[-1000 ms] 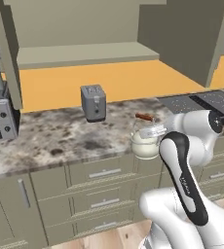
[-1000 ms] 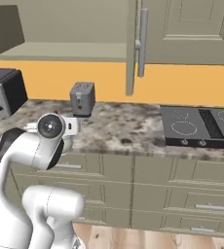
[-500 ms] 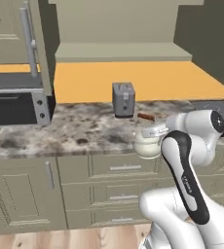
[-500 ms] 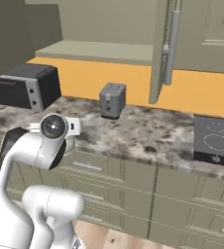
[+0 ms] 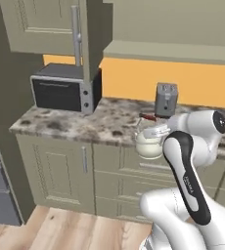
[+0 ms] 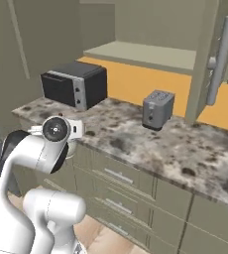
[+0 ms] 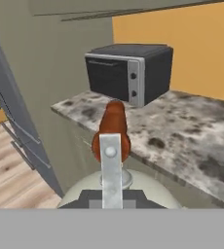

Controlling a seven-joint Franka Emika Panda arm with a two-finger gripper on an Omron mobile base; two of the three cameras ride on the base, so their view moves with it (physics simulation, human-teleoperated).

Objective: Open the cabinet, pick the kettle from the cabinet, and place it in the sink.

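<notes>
kettle (image 5: 149, 143) hangs in front of the counter (image 5: 70, 126) edge in our left base view, gripper (image 5: 156, 130) clenched on its wire handle below the reddish-brown piece, toaster (image 5: 166, 99) behind it and toaster oven (image 5: 65, 91) to the left, under the open cabinet (image 5: 46, 24) door. in our right base view we see the arm's wrist at the counter's near edge, with the open cabinet shelf above. in our hand view the wooden grip sits just above the kettle's cream lid.
</notes>
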